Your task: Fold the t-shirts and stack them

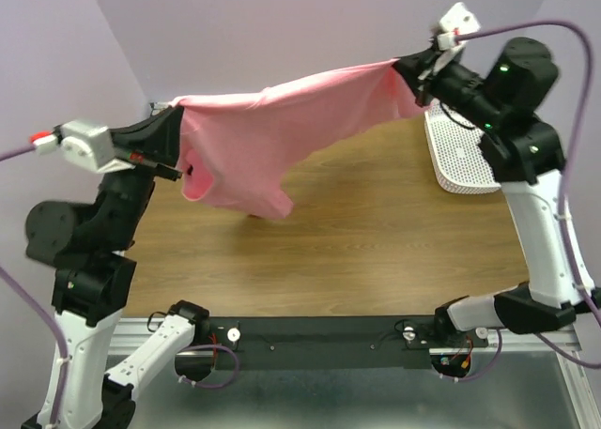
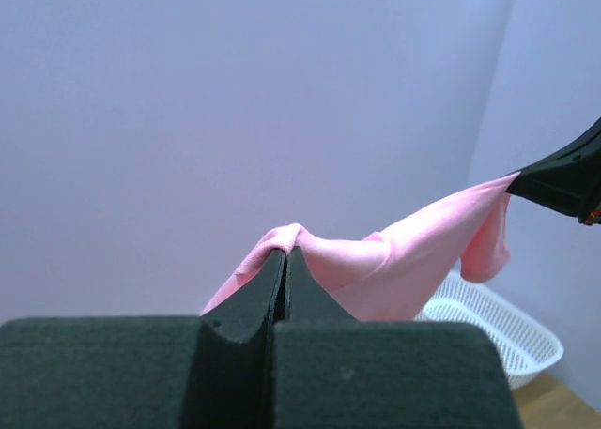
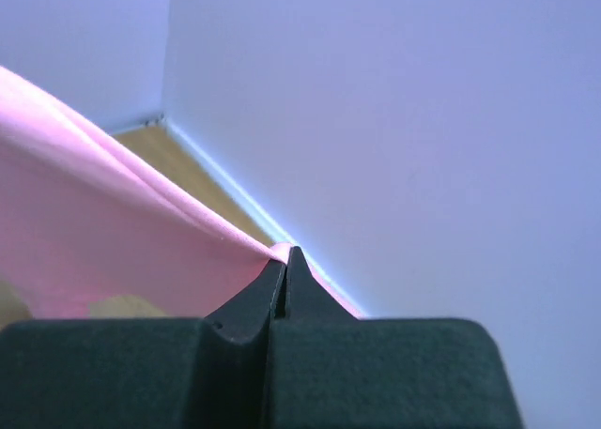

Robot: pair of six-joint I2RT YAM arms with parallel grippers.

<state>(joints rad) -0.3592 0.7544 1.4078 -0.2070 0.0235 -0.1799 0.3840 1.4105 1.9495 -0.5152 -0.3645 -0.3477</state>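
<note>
Above the tabletop [image 1: 376, 232]: the t-shirt [image 1: 254, 138] hangs slung between my two arms, and its lowest fold droops over the left half. I can't tell whether that fold touches the wood.
Left end: my left gripper [image 2: 285, 252] is clenched on a bunched edge of the cloth, with pink pinched right at the tips.
Right end: my right gripper [image 3: 286, 252] is clamped on the opposite edge, high up near the far right corner, jaws pressed together on the fabric.
Long axis: it runs left to right across the table, from one grip to the other, and is higher at the right.
Slack: most of the cloth sags nearer my left arm, while the right stretch is drawn taut.
Far right edge: the white mesh basket [image 1: 460, 152] lies just beneath my right arm.
Next move, my call: lower the shirt flat onto the bare wood. Both grips need to come down together, or the sagging left part will bunch first.
</note>
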